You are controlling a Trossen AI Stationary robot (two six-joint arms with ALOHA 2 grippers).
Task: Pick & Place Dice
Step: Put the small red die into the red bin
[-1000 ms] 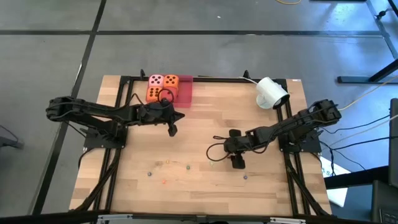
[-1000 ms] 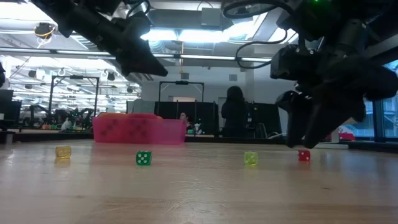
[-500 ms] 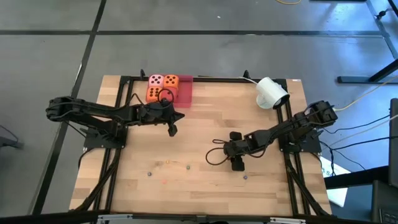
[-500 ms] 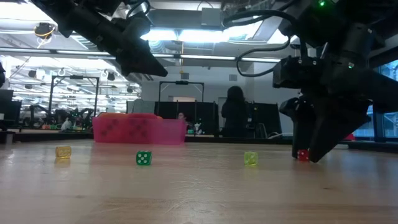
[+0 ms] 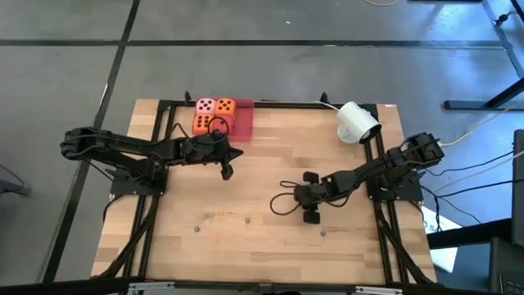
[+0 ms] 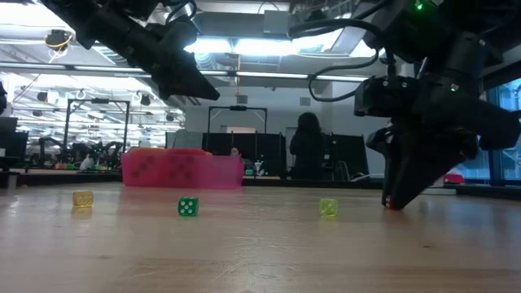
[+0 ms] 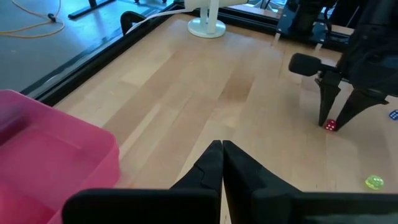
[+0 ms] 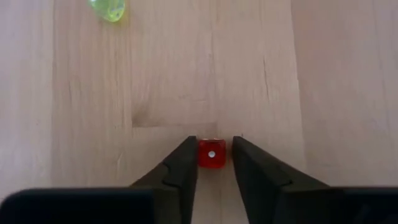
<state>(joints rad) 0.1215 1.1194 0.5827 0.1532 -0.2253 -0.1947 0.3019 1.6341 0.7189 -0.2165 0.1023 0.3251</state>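
The right hand (image 8: 211,163) points down at the bare middle of the wooden worktop (image 5: 270,164), its dark fingers spread around a small translucent red die (image 8: 211,152) that rests on the boards between them, with open planks on all sides. A yellow-green die (image 8: 108,8) lies nearby. The left hand (image 7: 222,155), fingers pressed together, hovers near the pink tray (image 5: 243,120) at the far edge, where the larger pink and orange dice (image 5: 214,114) sit.

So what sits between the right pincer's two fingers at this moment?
A small red die lies on the wooden table between the fingers of the right pincer. The right wrist view shows the fingers straddling it, open, with slim gaps on both sides.
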